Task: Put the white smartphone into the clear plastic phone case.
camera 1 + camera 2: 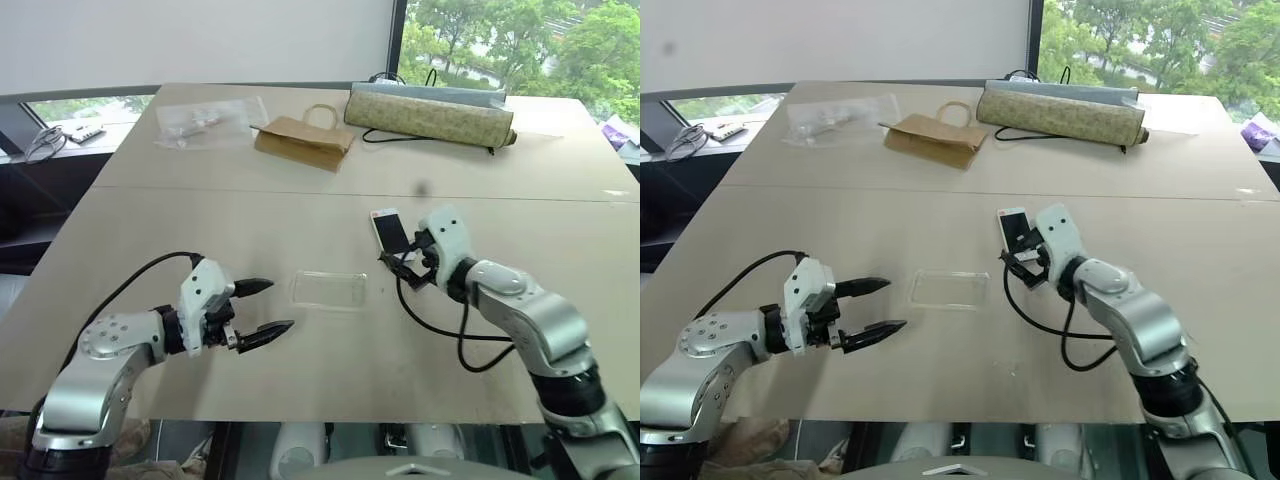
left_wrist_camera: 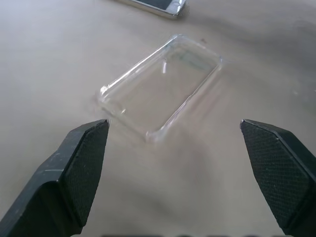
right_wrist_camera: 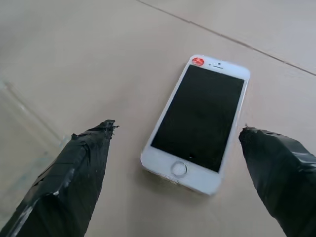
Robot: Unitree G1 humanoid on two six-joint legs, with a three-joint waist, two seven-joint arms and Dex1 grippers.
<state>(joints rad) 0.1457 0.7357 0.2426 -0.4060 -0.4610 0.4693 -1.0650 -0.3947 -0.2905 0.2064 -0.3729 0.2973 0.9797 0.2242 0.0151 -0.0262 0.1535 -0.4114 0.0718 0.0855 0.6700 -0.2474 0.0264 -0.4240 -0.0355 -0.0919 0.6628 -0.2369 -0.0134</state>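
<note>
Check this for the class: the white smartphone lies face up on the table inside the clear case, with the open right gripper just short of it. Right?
Not quite. The white smartphone lies face up on the bare table, beside the empty clear case, as the left eye view shows. The open right gripper is indeed just short of it.

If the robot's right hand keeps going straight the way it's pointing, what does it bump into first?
Most likely the white smartphone. The right gripper is open and aimed at it, the phone lying flat on the table just ahead between the fingers.
</note>
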